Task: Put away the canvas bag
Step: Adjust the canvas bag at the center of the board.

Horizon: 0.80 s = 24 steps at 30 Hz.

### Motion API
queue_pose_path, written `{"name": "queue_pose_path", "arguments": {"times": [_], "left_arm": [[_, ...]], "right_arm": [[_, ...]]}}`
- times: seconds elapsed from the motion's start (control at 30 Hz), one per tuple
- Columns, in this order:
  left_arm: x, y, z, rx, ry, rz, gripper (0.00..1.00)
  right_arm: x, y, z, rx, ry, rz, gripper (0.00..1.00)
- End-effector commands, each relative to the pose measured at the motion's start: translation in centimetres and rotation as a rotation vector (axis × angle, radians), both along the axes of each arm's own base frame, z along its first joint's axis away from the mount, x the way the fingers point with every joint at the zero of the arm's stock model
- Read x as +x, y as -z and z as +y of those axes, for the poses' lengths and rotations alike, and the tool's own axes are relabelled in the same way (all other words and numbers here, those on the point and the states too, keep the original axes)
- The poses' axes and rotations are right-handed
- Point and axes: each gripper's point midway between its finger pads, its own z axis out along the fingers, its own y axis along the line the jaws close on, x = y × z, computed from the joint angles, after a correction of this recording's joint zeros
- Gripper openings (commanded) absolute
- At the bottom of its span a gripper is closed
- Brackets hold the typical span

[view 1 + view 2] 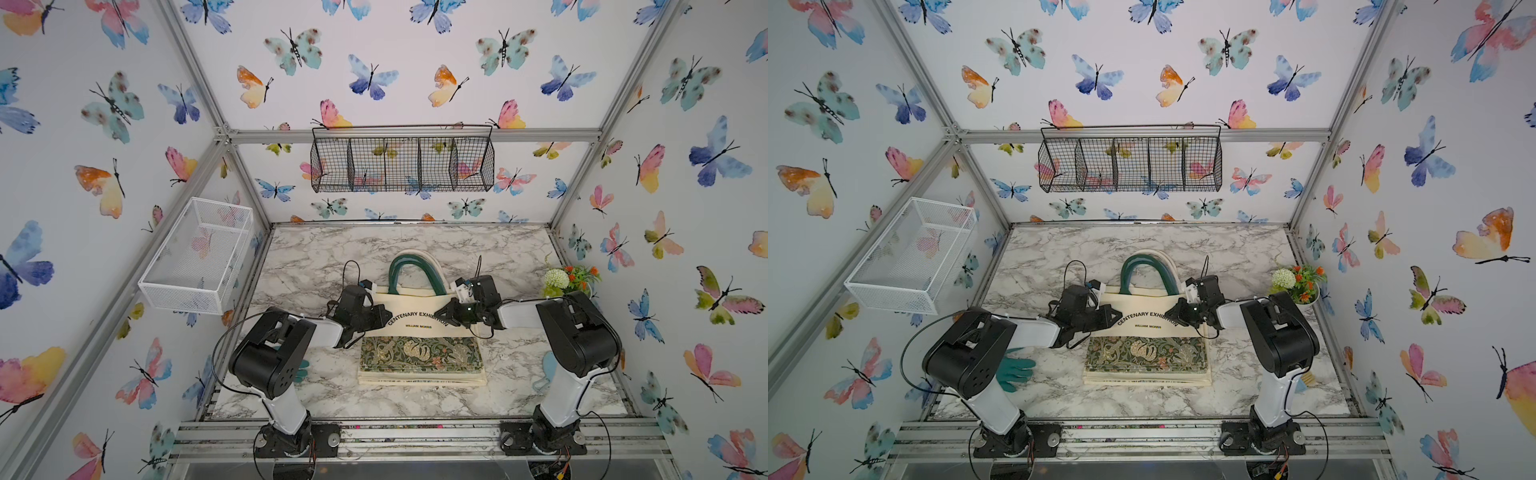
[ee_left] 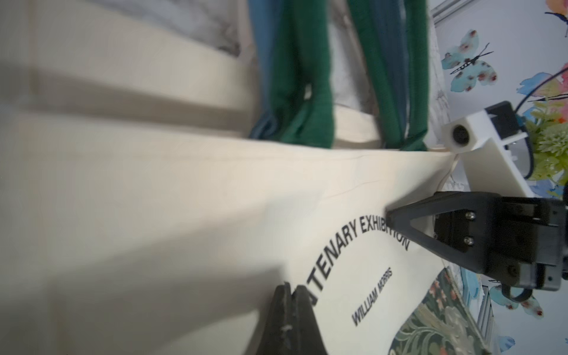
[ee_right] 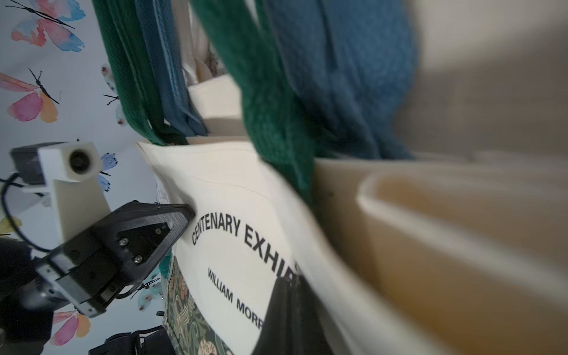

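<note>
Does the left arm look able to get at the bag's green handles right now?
Probably not yet. The left gripper is shut against the front of the canvas bag; the green handles lie uncovered just beyond.

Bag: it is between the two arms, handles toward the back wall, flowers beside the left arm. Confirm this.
Not quite. The flowers stand beside the right arm, not the left, as both top views show. The rest holds: the bag is between the arms, handles toward the back wall.

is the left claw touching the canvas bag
Touching. The right wrist view shows the left claw shut against the front of the canvas bag.
</note>
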Motion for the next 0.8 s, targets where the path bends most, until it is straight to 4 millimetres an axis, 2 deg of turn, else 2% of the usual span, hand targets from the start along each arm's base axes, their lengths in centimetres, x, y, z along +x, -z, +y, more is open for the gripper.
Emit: {"name": "queue_pose_path", "arguments": {"times": [0.0, 0.07, 0.17, 0.33, 0.43, 0.57, 0.67, 0.77], "left_arm": [[-0.5, 0.3, 1.7, -0.008, -0.039, -0.008, 0.00], [-0.9, 0.5, 2.6, 0.006, -0.051, -0.001, 0.00], [-1.3, -0.3, 3.7, 0.021, -0.073, -0.010, 0.00], [-2.2, -3.9, 4.0, -0.010, -0.070, -0.074, 0.00], [-3.8, -6.2, 2.2, -0.068, 0.000, -0.109, 0.00], [-7.6, -7.8, -1.9, -0.061, 0.137, -0.143, 0.00], [-10.0, -8.0, -4.9, -0.064, 0.214, -0.142, 0.00], [-11.3, -7.8, -6.9, -0.092, 0.261, -0.118, 0.00]], "right_arm": [[-1.5, 2.5, -2.2, -0.011, 0.041, 0.067, 0.01], [-2.0, 2.7, -3.0, -0.003, 0.052, 0.078, 0.01], [-2.5, 1.9, -3.9, 0.011, 0.060, 0.081, 0.01], [-3.2, -1.7, -3.8, 0.042, 0.035, 0.034, 0.04], [-4.2, -4.2, -3.5, 0.097, 0.018, 0.017, 0.04], [-7.1, -6.7, -2.0, 0.154, -0.039, -0.011, 0.05], [-9.5, -7.6, 0.2, 0.160, -0.108, -0.019, 0.03], [-10.9, -7.8, 2.2, 0.171, -0.139, -0.021, 0.03]]}}
